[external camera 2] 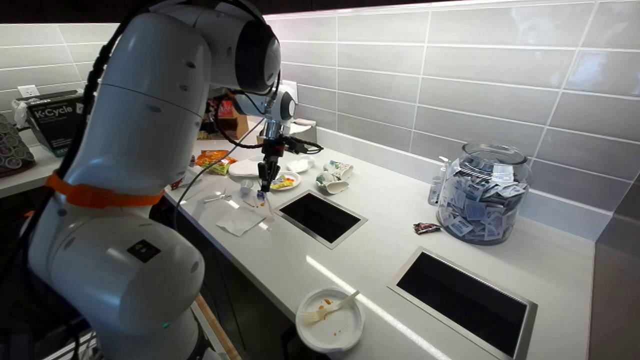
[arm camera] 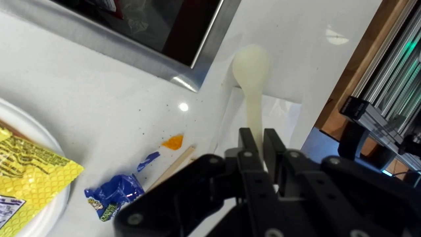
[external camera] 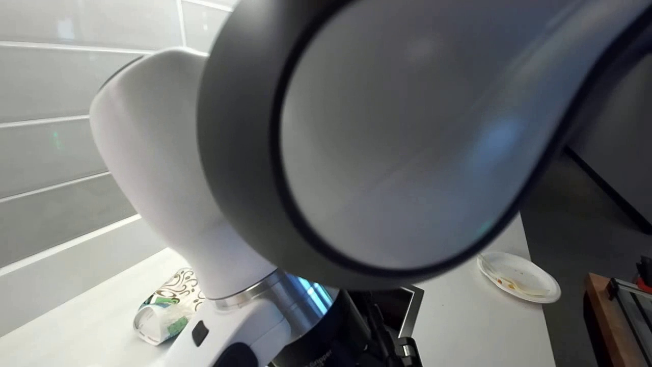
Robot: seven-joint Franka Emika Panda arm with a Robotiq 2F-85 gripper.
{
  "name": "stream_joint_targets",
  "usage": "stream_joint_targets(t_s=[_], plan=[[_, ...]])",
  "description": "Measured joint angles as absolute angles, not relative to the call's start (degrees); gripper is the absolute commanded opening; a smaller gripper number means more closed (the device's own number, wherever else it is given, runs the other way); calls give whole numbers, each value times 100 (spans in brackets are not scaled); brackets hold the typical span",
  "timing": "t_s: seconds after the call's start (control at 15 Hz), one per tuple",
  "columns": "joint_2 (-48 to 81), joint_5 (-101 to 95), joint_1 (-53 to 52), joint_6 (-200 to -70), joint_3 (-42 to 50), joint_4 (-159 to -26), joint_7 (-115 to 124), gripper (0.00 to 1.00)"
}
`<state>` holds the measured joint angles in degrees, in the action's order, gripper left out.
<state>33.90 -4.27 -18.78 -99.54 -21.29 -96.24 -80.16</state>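
Observation:
In the wrist view a pale cream spoon runs out from between the fingertips, its rounded bowl pointing away from the gripper. The jaws are shut on its handle. Behind the spoon lies a white napkin on the counter. To the left are a blue wrapper, a thin wooden stick and an orange crumb. Farther left, a yellow packet rests on a white plate. An exterior view has the gripper low over the counter; the arm blocks much of the remaining exterior view.
A metal-framed opening is set into the counter near the spoon's bowl. Two patterned paper cups lie by the wall. Nearer the front edge sits a plate with a fork. A large glass jar of packets stands beside a second framed opening.

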Motion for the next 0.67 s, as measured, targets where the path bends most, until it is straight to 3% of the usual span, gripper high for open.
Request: stream_joint_targets(t_s=[0.67], plan=[[2892,-555,-1910,-9664,-2083,-10105,-7189,3]])
